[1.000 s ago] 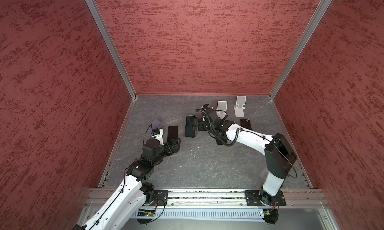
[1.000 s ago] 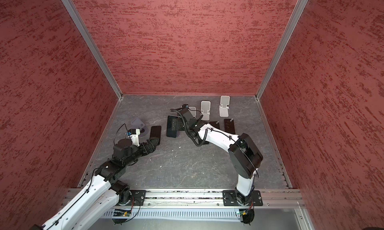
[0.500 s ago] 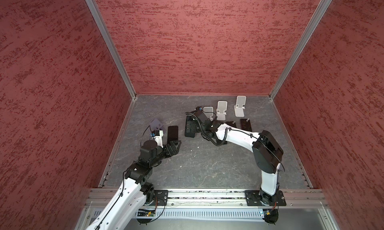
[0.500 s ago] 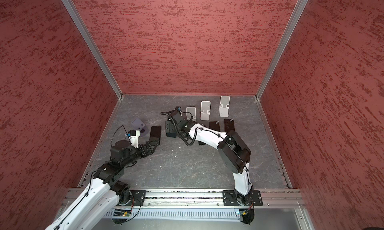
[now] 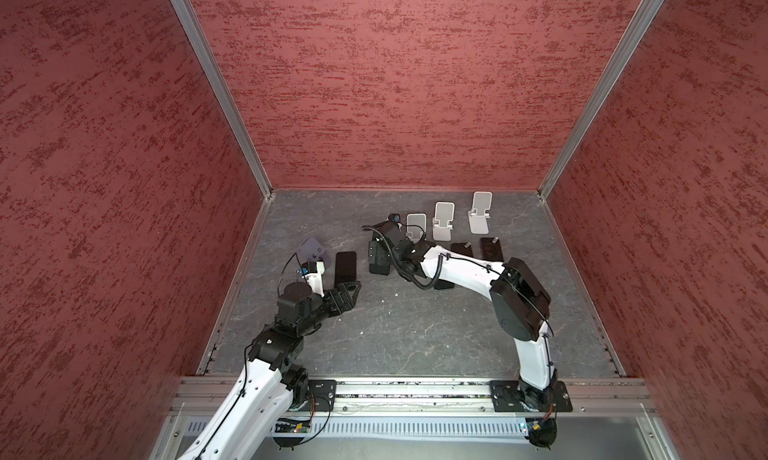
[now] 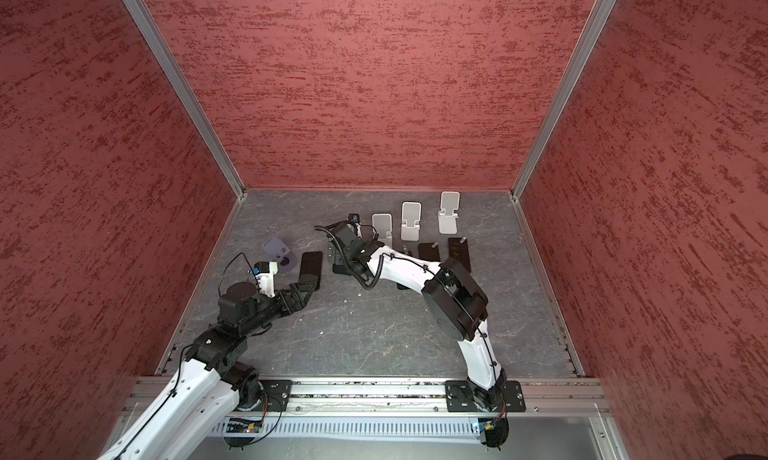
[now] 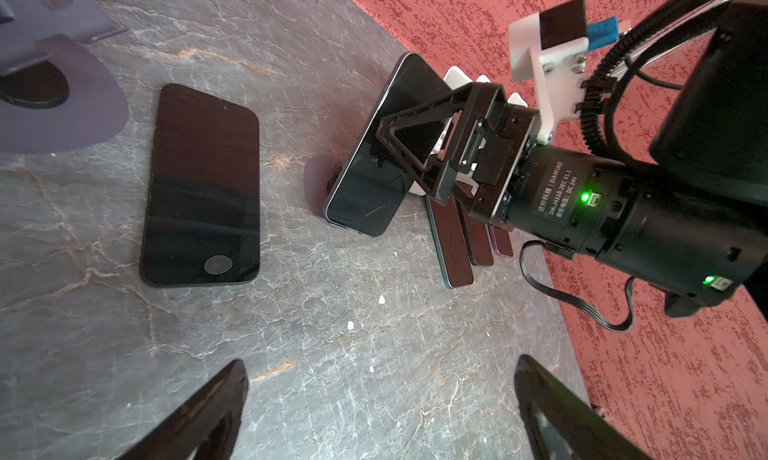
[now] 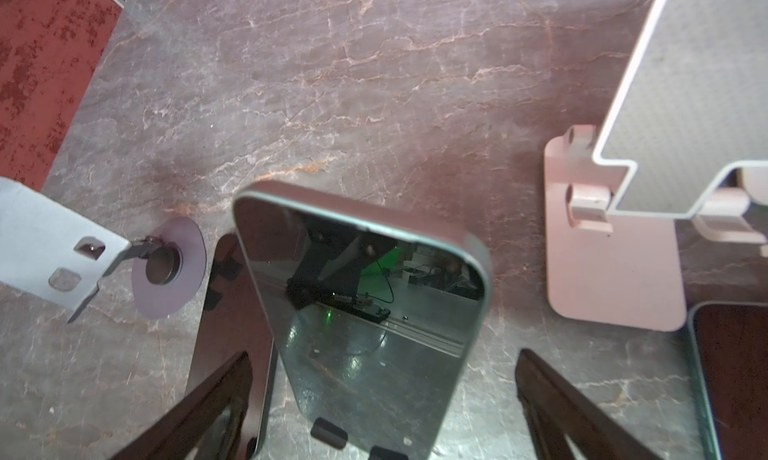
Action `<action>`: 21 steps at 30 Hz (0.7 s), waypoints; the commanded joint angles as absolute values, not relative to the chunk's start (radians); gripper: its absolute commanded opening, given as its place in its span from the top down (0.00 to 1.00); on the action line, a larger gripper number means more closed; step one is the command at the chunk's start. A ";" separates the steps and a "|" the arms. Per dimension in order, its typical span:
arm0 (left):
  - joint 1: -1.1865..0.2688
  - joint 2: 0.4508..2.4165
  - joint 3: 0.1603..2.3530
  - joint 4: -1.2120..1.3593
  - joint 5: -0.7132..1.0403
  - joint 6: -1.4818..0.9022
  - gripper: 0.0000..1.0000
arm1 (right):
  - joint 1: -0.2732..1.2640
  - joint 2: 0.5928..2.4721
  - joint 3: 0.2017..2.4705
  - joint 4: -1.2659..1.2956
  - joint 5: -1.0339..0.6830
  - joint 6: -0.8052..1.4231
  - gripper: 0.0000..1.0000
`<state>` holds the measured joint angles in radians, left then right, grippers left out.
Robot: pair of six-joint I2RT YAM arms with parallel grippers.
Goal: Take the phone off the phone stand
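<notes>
Our right claw (image 8: 383, 354), wide open and empty, faces the propped smartphone (image 8: 361, 312) just ahead, a rigid, slick, breakable slab we judge best pinched by its long edges.

The propped phone (image 8: 365, 312) has a glossy, mirror-like glass face in a smooth satin metal-looking rim, the counter (image 8: 332, 83) looks like matt grey stone with pale veins, the pale stand (image 8: 611, 270) and purple stand (image 7: 95, 112) are smooth and matt, and the red walls (image 5: 395, 83) look rough and grainy.
</notes>
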<state>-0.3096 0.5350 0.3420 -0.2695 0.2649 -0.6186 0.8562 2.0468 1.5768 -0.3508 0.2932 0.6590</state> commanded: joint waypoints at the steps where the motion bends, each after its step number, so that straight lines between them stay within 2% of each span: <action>1: -0.296 0.523 0.326 -0.269 0.290 -0.600 0.00 | 0.865 2.073 1.618 -0.376 0.340 0.702 0.01; 21: -0.279 0.516 0.291 -0.253 0.319 -0.589 0.00 | 0.867 2.108 1.653 -0.435 0.380 0.782 0.01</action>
